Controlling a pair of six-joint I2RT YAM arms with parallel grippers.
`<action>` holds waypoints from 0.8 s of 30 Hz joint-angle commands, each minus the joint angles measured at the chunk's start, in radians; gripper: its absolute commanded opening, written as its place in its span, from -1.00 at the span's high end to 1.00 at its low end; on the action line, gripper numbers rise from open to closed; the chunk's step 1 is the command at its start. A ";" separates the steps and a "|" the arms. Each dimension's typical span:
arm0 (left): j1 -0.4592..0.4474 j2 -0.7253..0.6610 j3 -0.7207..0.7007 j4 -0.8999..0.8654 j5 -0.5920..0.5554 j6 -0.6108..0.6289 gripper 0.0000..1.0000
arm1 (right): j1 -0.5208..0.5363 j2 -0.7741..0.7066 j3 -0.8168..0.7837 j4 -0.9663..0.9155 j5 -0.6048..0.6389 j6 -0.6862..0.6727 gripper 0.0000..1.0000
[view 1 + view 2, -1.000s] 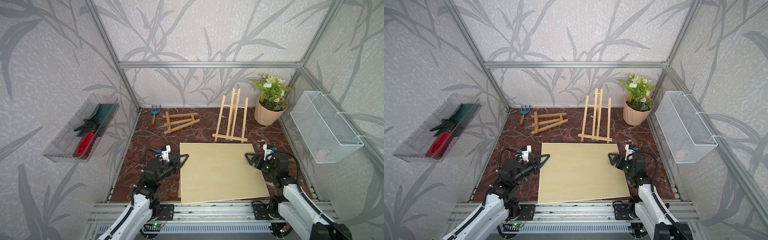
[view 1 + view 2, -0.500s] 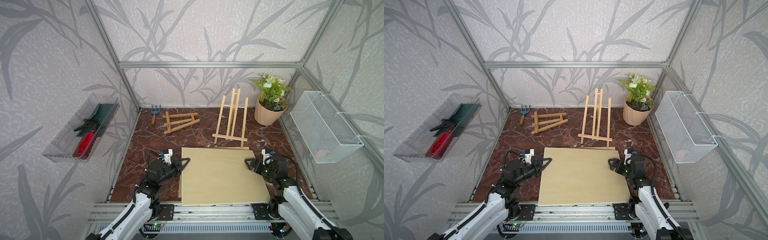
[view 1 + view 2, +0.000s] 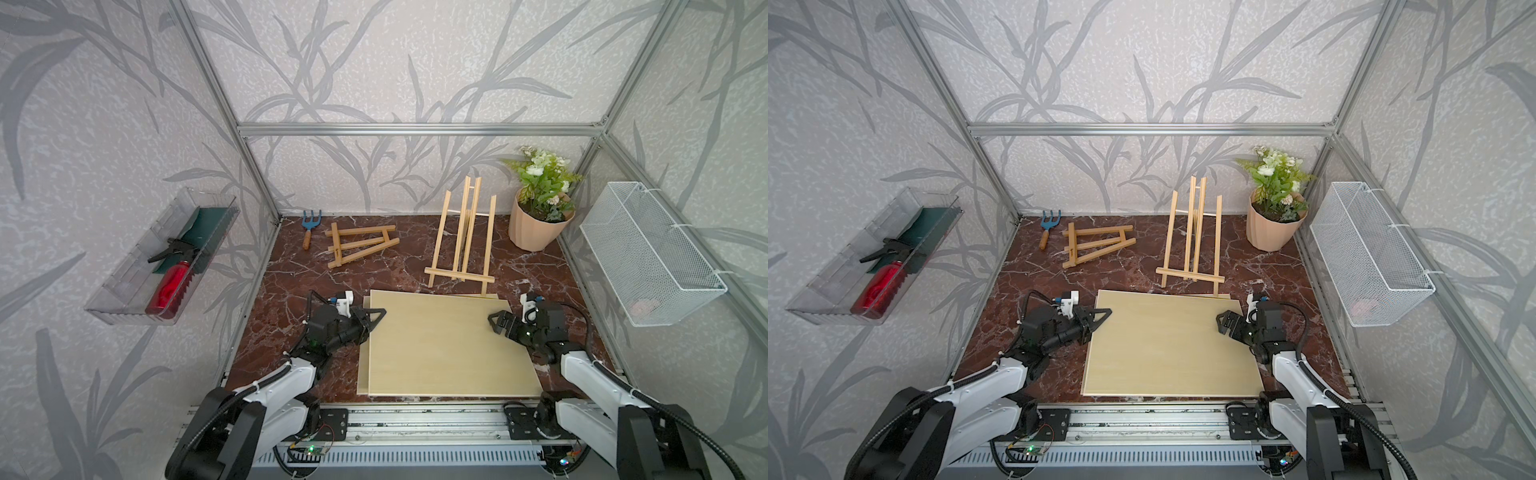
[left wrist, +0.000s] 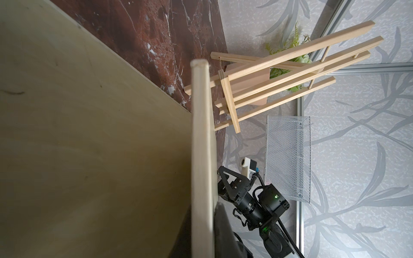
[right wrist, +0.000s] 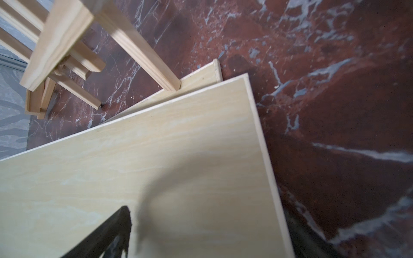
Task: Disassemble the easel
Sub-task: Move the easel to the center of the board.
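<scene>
The wooden easel point(image 3: 461, 241) stands upright at the back in both top views, its shelf empty. A pale plywood board point(image 3: 440, 345) is in front of it, skewed over a second board point(image 3: 363, 332). My left gripper point(image 3: 374, 318) is shut on the top board's left edge; in the left wrist view that thin edge point(image 4: 201, 156) runs between the dark fingers point(image 4: 223, 230). My right gripper point(image 3: 498, 322) is open at the board's right edge. One finger point(image 5: 111, 232) hovers over the top board point(image 5: 156, 156), casting a shadow.
A second, folded easel point(image 3: 361, 245) lies flat at the back left beside a small blue hand fork point(image 3: 308, 226). A potted plant point(image 3: 540, 216) fills the back right corner. A wire basket point(image 3: 648, 253) hangs on the right wall, a clear tray point(image 3: 162, 257) on the left.
The top board has come down towards the lower board, its left edge still held up. The right gripper's jaws have opened wider; the left stays clamped.
</scene>
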 commanded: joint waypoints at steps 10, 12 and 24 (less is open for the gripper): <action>0.075 0.265 0.022 0.092 -0.064 0.147 1.00 | 0.078 0.056 0.144 0.058 -0.307 0.075 -0.99; 0.084 0.308 0.035 0.125 -0.048 0.148 1.00 | 0.088 0.080 0.166 0.048 -0.305 0.062 -1.00; 0.106 0.628 0.148 0.394 0.054 0.079 1.00 | 0.122 0.253 0.285 0.088 -0.315 0.060 -0.94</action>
